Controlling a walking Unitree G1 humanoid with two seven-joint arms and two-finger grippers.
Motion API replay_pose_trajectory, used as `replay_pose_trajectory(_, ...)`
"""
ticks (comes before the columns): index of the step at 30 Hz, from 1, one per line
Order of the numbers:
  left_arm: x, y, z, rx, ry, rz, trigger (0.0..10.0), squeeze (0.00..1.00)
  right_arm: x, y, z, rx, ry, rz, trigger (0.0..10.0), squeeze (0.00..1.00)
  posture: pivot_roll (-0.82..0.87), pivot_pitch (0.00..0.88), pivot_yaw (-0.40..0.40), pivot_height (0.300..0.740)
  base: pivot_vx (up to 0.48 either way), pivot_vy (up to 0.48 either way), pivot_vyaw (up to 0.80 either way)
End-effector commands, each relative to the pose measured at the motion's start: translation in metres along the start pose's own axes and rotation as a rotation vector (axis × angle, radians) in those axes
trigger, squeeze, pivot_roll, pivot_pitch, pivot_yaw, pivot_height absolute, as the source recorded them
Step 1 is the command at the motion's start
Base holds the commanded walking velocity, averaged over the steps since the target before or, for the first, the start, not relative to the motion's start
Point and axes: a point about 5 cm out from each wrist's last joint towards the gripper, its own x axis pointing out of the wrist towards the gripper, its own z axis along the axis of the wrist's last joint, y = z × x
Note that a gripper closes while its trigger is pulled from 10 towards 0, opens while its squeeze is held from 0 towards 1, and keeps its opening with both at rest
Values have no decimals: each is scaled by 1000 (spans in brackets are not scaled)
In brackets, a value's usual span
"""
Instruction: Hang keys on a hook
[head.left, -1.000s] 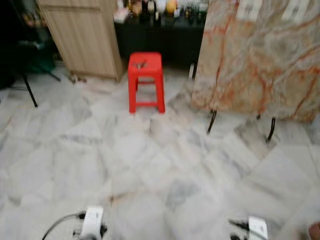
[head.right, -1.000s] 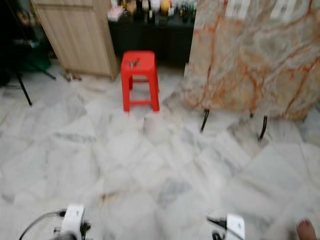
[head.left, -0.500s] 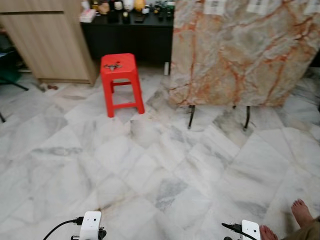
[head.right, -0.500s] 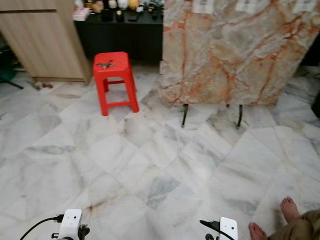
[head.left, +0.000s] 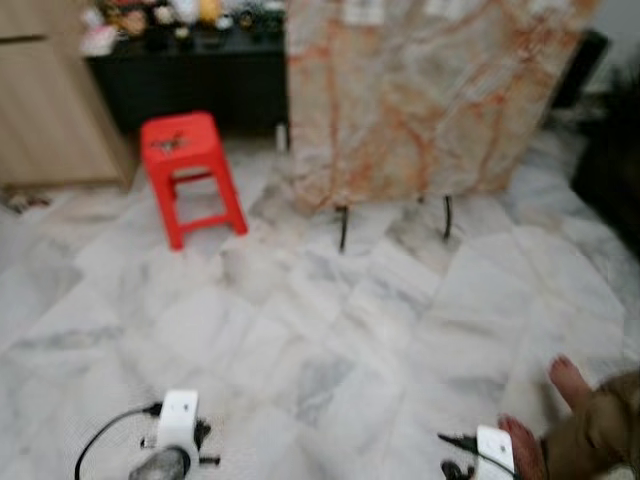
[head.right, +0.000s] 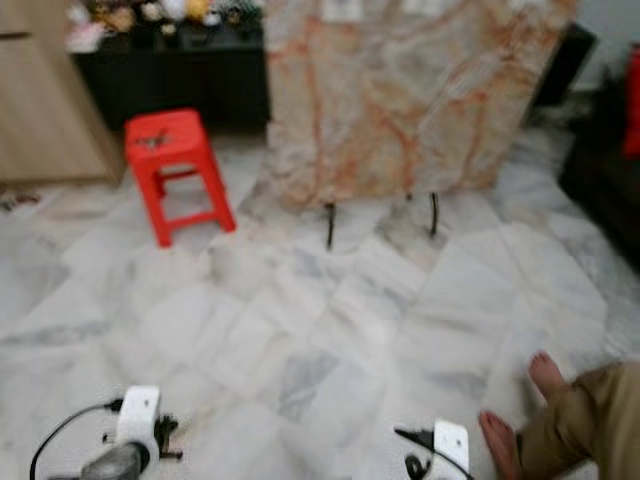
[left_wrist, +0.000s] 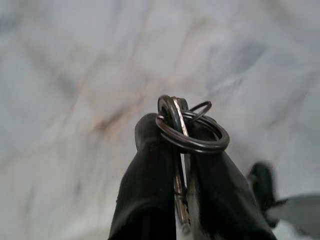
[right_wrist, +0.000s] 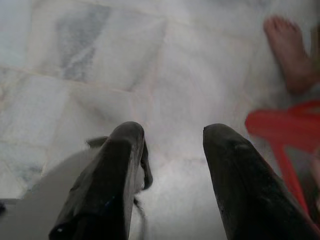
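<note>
A bunch of keys on dark metal rings (left_wrist: 192, 132) is pinched between the two black fingers of my left gripper (left_wrist: 177, 125), which is shut on it above the marble floor. My right gripper (right_wrist: 172, 137) hangs open over the floor with nothing between its fingers. Both wrists hang low at the bottom of the eye views, the left wrist (head.left: 178, 420) and the right wrist (head.left: 493, 450). A tall marble-patterned panel (head.left: 420, 90) on thin black legs stands ahead.
A red stool (head.left: 185, 165) with a small dark object on its seat stands ahead to the left, before a black cabinet (head.left: 190, 80) and a wooden cupboard (head.left: 45, 110). A person's bare foot (head.left: 570, 385) is close at my right. Dark furniture (head.right: 600, 150) stands far right.
The camera has swung to the right, so stool and panel sit further left in the picture. A person's foot and trouser leg have come further into view at lower right.
</note>
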Motion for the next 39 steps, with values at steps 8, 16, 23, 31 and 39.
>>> replay_pose_trajectory(8,4,-14,16,29,-79,-67,10000,0,3,14,14,-47,-69,46,10000,0,-133,113,-15,727,0,0,-666)
replay_pose_trajectory(16,2,-24,74,134,-340,-188,10000,0,-1,-4,83,-95,-329,80,10000,0,-138,118,-12,727,0,0,0)
replay_pose_trajectory(23,-25,-42,128,173,-567,-346,10000,0,-37,6,185,-237,-728,319,10000,0,-144,119,-10,727,0,0,0)
replay_pose_trajectory(31,-73,-70,171,173,-719,-566,10000,0,-93,60,216,-479,-899,749,10000,0,-139,113,-11,727,0,0,0)
replay_pose_trajectory(39,-107,-89,182,200,-761,-784,10000,0,-111,79,207,-660,-853,869,10000,0,-137,113,-19,727,0,0,0)
